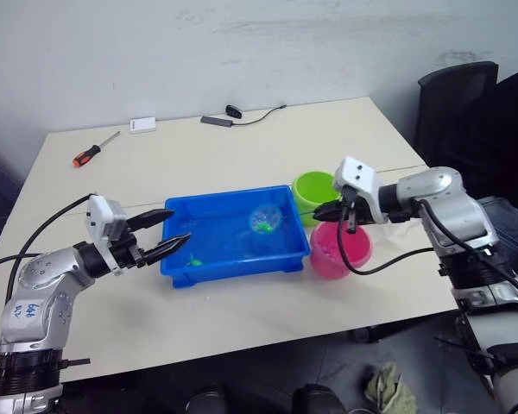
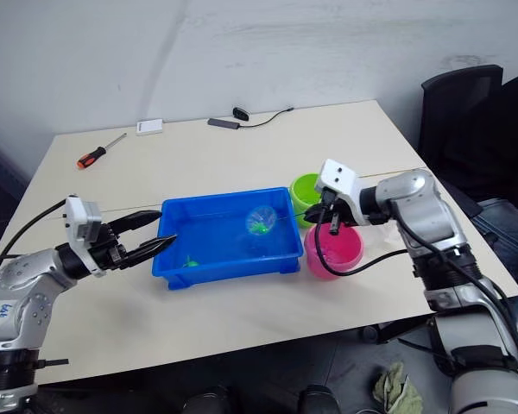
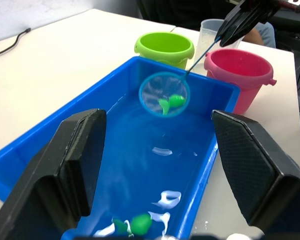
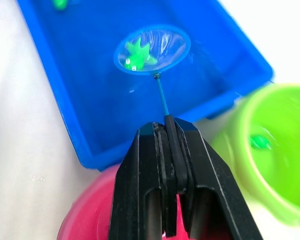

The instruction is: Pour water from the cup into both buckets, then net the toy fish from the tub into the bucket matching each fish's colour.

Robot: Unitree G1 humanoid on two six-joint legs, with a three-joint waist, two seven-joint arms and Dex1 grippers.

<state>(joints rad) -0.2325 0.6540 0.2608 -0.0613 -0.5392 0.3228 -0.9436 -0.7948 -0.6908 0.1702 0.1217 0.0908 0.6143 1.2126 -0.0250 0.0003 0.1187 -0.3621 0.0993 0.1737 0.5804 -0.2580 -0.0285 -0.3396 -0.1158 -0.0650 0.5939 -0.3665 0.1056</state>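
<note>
Right gripper [image 4: 172, 145] pinched tight on the thin stem of a small net [image 4: 152, 49], held over the far end of the tub [image 1: 177, 263] with a green fish [image 4: 136, 55] lying in the mesh. Judged light and flimsy: a wiry handle likely to twist or flex in the pinch, soft mesh, a fish tiny and wet enough to slide out if tipped early, so best kept level until over the green bucket [image 1: 304, 200], just beside the tub's far corner. Left gripper [image 1: 160, 235] spread wide and empty at the tub's near end. Pink bucket [image 1: 328, 259] beside the green one, under the right gripper. Another green fish [image 1: 193, 260] low in the tub near the left gripper; one more green shape [image 4: 260, 142] inside the green bucket. Cup [image 3: 210, 30] partly hidden behind the buckets, rim and much of its side showing. Water level in either bucket hard to make out; pink bucket's inside partly covered by the gripper. No pink fish to be made out.
</note>
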